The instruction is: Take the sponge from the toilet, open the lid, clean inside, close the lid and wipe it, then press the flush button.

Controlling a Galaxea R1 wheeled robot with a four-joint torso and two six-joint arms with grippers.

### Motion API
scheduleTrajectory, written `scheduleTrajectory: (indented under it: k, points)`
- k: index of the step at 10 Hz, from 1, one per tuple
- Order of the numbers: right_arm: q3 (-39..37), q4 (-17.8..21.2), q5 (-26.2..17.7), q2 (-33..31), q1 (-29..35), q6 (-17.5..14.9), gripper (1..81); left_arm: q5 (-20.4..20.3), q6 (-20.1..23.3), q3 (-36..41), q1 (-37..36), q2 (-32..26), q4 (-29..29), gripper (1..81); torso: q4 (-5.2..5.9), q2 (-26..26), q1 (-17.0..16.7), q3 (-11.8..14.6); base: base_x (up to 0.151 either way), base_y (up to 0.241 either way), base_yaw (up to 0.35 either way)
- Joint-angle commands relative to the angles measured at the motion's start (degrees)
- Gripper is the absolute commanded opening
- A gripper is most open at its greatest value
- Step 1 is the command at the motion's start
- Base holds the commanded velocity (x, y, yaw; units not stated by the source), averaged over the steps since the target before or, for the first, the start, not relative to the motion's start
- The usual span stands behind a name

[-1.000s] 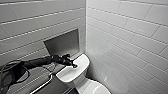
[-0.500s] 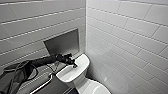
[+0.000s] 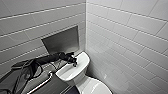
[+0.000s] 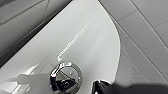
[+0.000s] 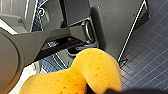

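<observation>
Head view: a corner of white tiled walls [image 3: 125, 37], with a grey panel [image 3: 61, 41] set into the wall on the left; below it stands the toilet [image 3: 86, 85], its flat tank top [image 3: 67, 72] nearest the panel and its rounded front running off the lower edge; the left arm [image 3: 45, 61] comes in from the left and reaches across the tank top, so that the left hand [image 3: 73, 63] hangs low over the middle of it; a pale grab rail [image 3: 41, 83] slants along the wall beside the tank.

Left wrist view: the tank top seen from close above, white and glossy, with a streak of light along it; the flush button [image 4: 65, 78], a round shiny disc, sits in the tank top; a dark tip of the left hand [image 4: 100, 87] lies just beside the button; whether it touches the button cannot be told, nor whether this hand is spread or pressed together.

Right wrist view: the sponge [image 5: 82, 72], orange and pitted, narrow at the waist, sits large and close; the right hand [image 5: 98, 90] pinches it at its near edge; behind the sponge lie dark parts of the robot itself, and past them a dark floor [image 5: 150, 62] marked in small squares; the sponge is off the toilet and clear of the floor.
</observation>
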Motion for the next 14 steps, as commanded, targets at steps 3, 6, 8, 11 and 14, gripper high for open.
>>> scheduleTrajectory:
  k: [3, 6, 8, 11, 14]
  points:
    - [1.5, 0.4, -3.5, -1.2, -0.4, 0.1, 1.0, 1.2, 0.7, -3.0, -11.7, -0.4, 3.0, 1.0, 0.0, 0.0, 0.0, 0.0, 0.0, 0.0, 0.0]
    - [1.6, 0.4, -3.4, -1.1, -0.5, 0.1, 1.0, 1.2, 0.7, -5.7, -10.9, -0.3, 4.4, 1.0, 0.0, 0.0, 0.0, 0.0, 0.0, 0.0, 0.0]
    - [1.2, 0.3, -3.5, -0.5, -0.5, 0.0, 1.0, 1.0, 0.7, -7.8, -7.9, 0.8, 5.3, 1.0, 0.0, 0.0, 0.0, 0.0, 0.0, 0.0, 0.0]
    - [1.0, 0.0, -3.5, -0.2, -0.4, -0.1, 1.0, -0.2, 0.7, -9.2, -4.0, 1.9, 5.2, 1.0, 0.0, 0.0, 0.0, 0.0, 0.0, 0.0, 0.0]
    - [-0.4, -0.2, -3.5, 0.8, -0.5, -0.1, 1.0, -2.7, 0.3, -10.7, -3.5, 3.7, 4.5, 1.0, 0.0, 0.0, 0.0, 0.0, 0.0, 0.0, 0.0]
